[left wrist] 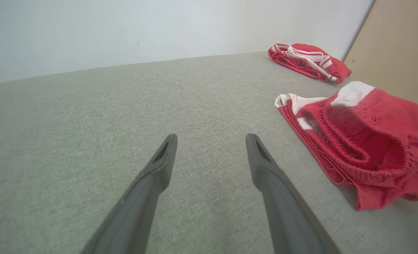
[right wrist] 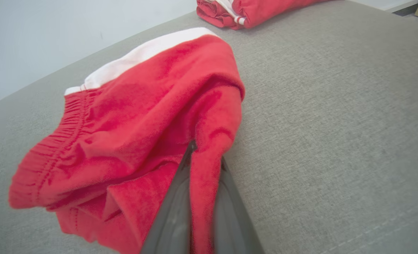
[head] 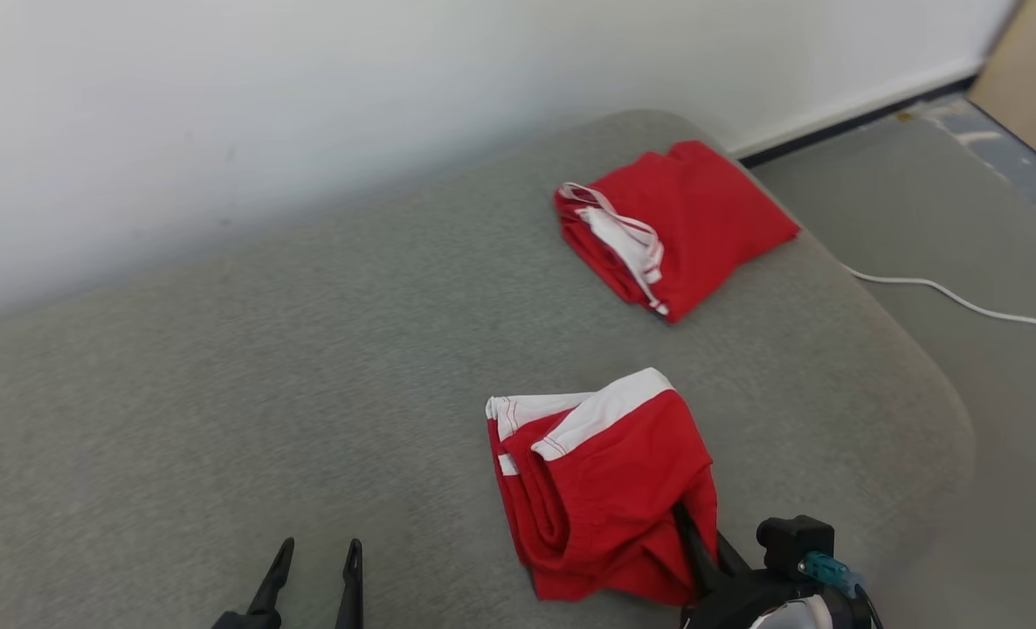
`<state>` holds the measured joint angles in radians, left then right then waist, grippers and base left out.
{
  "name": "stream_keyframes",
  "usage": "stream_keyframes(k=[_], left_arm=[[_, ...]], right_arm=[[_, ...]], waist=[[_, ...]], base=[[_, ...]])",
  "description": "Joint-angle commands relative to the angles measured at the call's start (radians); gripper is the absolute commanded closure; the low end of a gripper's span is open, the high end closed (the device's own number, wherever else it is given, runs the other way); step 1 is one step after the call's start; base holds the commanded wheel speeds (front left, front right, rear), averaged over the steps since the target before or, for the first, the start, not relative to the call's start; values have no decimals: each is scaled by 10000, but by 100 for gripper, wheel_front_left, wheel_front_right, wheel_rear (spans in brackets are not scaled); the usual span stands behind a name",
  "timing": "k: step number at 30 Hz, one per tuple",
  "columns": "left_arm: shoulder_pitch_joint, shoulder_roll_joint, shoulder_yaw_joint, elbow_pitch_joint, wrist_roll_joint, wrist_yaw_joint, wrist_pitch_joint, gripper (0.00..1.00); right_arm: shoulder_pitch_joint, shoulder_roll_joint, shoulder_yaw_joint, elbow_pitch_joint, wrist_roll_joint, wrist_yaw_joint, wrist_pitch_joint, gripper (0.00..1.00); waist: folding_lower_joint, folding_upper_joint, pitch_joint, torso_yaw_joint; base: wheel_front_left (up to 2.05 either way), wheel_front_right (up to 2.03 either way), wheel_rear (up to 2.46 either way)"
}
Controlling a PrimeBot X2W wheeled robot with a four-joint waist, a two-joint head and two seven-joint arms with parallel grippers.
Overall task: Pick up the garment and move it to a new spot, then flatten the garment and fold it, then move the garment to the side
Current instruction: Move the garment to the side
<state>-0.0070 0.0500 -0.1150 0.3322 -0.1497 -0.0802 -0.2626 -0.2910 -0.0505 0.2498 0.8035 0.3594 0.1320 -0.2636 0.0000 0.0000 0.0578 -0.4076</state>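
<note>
The garment point(head: 601, 489), lying folded at the near right of the grey surface point(head: 221, 393), is pinched by one edge in the clamped jaws of the right gripper point(head: 691, 546), those of the left gripper point(head: 321, 546) being spread wide and empty, so its folds may be dragged undone when it is moved.

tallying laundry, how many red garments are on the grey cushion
2. One pair of red shorts lies near the front, pinched by the right gripper; one folded red garment sits at the far right corner. None seem hidden.
</note>
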Motion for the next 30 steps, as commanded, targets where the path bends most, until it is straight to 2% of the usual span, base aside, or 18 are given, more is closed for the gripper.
stream_keyframes(k=[1, 10, 16, 22, 30], left_arm=[[-191, 10, 34, -8, 106, -6, -26, 0], [-429, 13, -5, -79, 255, -129, -26, 0], [-411, 11, 89, -92, 369, -190, -26, 0], [-696, 13, 91, -73, 578, -289, -26, 0], [-1168, 20, 12, -81, 852, -422, -26, 0]], right_arm=[[-112, 2, 11, -45, 3, -32, -1, 100], [-372, 5, -580, -201, -454, -32, -3, 100], [-799, 8, -700, -751, -1009, -32, -2, 100], [-2191, -239, -110, -1350, -1297, -32, 35, 100], [-4892, -1019, 676, -1813, -1205, -32, 566, 100]], waist=[[0, 0, 278, -977], [0, 0, 727, -695], [0, 0, 980, -441], [0, 0, 1419, -96], [0, 0, 2059, 797]], base=[[0, 0, 0], [0, 0, 0], [0, 0, 0], [0, 0, 0], [0, 0, 0]])
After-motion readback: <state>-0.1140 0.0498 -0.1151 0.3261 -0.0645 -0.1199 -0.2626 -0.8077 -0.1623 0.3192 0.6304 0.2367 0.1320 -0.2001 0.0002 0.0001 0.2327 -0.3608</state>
